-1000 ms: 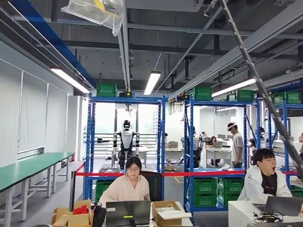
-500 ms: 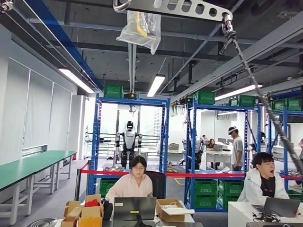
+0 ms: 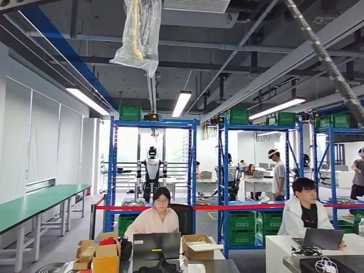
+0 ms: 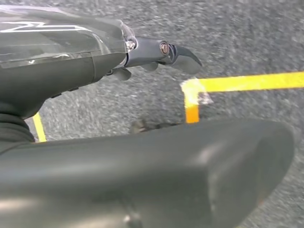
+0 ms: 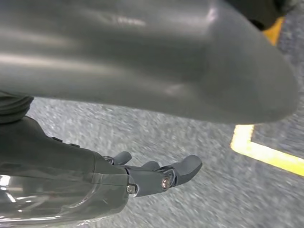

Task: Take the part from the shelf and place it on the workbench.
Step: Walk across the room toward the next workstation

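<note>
Both hands are hanging at our sides over grey floor: our left hand [image 4: 157, 52] is showing straight, spread fingers with nothing between them, and our right hand [image 5: 157, 178] is doing the same, fingers apart and carrying nothing. Strips of yellow floor tape [image 4: 247, 81] are lying on the floor under each of them.

We are looking out across the hall from the head view, and the whole picture is shifting against the frames of a moment ago: the blue shelves [image 3: 152, 122] are sitting a little differently and the clear plastic bag [image 3: 139, 31] overhead is hanging in a new spot. We are judging that as our own head or body moving, not the room changing.

We are not making out the part itself. The shelves are standing well beyond the red barrier tape [image 3: 141, 208], holding green crates [image 3: 244, 220], and anything smaller on them is too far off to tell. A long green worktop [image 3: 38, 202] is running along the wall on our left.

So we are judging the task as barely begun: we are needing to walk to the shelves before any grasp.
</note>
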